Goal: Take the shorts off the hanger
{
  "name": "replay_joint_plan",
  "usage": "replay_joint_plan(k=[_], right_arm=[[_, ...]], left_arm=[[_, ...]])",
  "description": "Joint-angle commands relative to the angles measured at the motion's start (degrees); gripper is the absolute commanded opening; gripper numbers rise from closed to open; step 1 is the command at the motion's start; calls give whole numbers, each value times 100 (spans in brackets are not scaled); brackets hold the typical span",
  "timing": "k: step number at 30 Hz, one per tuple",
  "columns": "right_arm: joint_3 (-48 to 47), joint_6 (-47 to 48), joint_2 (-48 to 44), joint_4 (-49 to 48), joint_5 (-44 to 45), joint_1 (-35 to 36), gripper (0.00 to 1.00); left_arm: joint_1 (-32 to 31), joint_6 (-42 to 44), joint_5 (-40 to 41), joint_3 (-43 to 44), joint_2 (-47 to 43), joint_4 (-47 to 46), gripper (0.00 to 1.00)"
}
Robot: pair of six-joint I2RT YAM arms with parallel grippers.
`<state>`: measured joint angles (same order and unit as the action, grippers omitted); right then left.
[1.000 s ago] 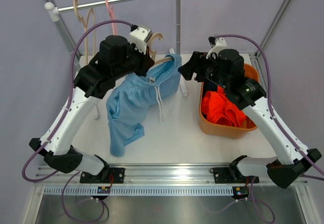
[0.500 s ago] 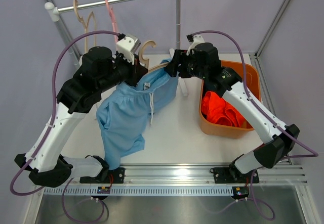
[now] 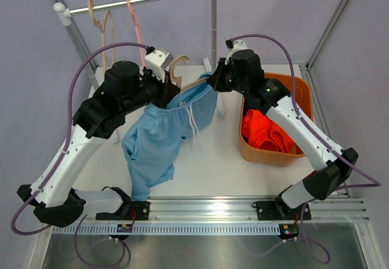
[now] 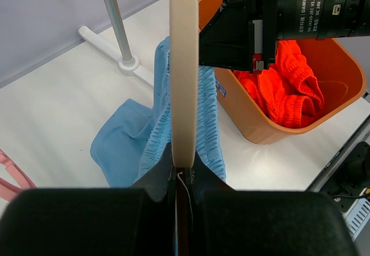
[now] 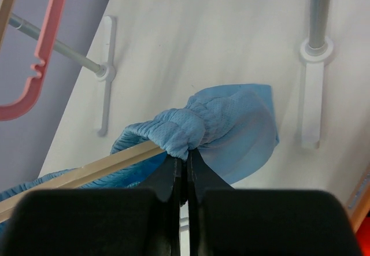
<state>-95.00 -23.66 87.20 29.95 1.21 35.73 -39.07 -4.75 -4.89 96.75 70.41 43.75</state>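
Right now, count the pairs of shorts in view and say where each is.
2. The light blue shorts hang on the wooden hanger at centre; the orange shorts lie in the orange bin on the right. Another pair could be hidden beneath them.

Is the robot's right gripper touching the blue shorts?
Touching. The right wrist view shows the right gripper shut on the bunched waistband of the blue shorts, with the fabric pinched at its fingertips and no gap.

light blue shorts [image 3: 159,135] | cream hanger [image 4: 184,65] | orange bin [image 3: 270,156] | bright orange shorts [image 3: 267,132]
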Motion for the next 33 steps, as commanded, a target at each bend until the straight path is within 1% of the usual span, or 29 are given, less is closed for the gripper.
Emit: replay_joint_plan(k=[1,3,7,13,16,24,33], right_arm=[[-440,204,-98,194,835,40,0],[-589,283,-28,369,1134,31,0],[-958,371,244,695,1373,-162,0],[-1038,371,464,731,1074,-741,0],[-1012,371,553,722,986,-909,0],[-766,345,658,591,740,-1032,0],[-563,344,649,503,635,-1164,0]], left_arm=[[-75,-17,-241,-95,-309,-332,0],[-92,-8,-258,-191,-396,-340,0],[-110,18,-285,-218,-502,-305,0],[-127,36,-294,-262,-616,-270,0],[-136,36,-329,-306,-643,-305,0],[-136,-25,-311,-376,-915,-569,0],[-136,-87,-241,-315,-1134,-595,0]])
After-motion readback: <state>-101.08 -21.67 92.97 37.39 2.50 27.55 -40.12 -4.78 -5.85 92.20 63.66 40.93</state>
